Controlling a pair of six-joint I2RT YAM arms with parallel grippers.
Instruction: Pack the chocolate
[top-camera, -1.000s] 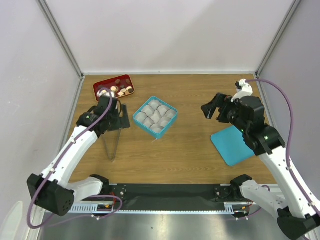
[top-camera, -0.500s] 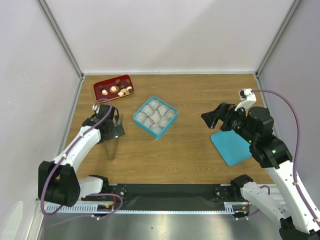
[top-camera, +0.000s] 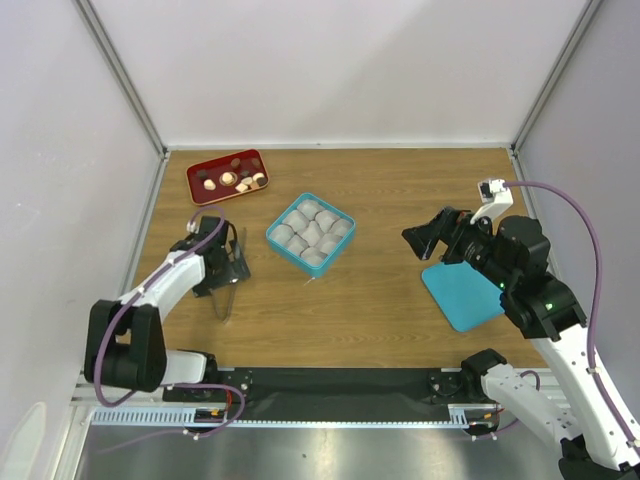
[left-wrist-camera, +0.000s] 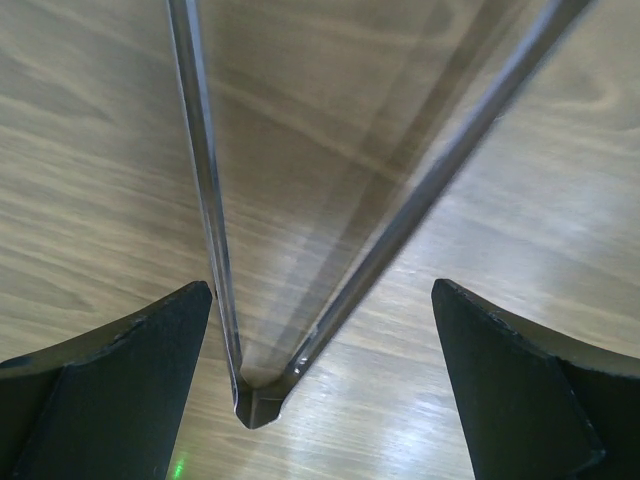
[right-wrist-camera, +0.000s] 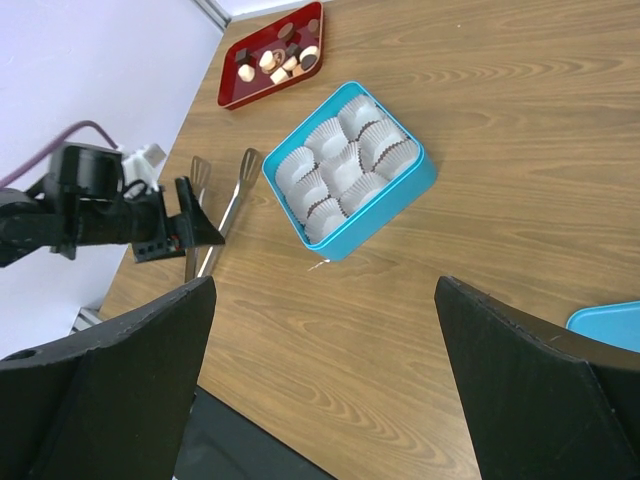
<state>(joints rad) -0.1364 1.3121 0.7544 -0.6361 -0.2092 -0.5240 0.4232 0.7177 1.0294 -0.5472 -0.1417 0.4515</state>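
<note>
The chocolate (top-camera: 232, 178) (right-wrist-camera: 275, 60), small dark and tan pieces, lies in a red tray (top-camera: 205, 168) at the back left. A teal box (top-camera: 311, 232) (right-wrist-camera: 350, 165) of white paper cups sits mid-table. Metal tongs (top-camera: 227, 300) (left-wrist-camera: 210, 220) (right-wrist-camera: 225, 215) lie on the wood left of the box. My left gripper (top-camera: 224, 266) (left-wrist-camera: 320, 380) is open and low over them, with the tongs' joined end between its fingers (left-wrist-camera: 110, 370) and not touched. My right gripper (top-camera: 421, 233) (right-wrist-camera: 325, 370) hangs open and empty above the wood, right of the box.
A teal lid (top-camera: 462, 290) (right-wrist-camera: 610, 325) lies flat at the right, under my right arm. Grey walls close in the table at the back and on both sides. The arm bases and a dark rail sit along the near edge.
My left gripper has pulled back from beside the red tray and come down over the tongs. My right arm drew back a little toward the near edge, then held still.
</note>
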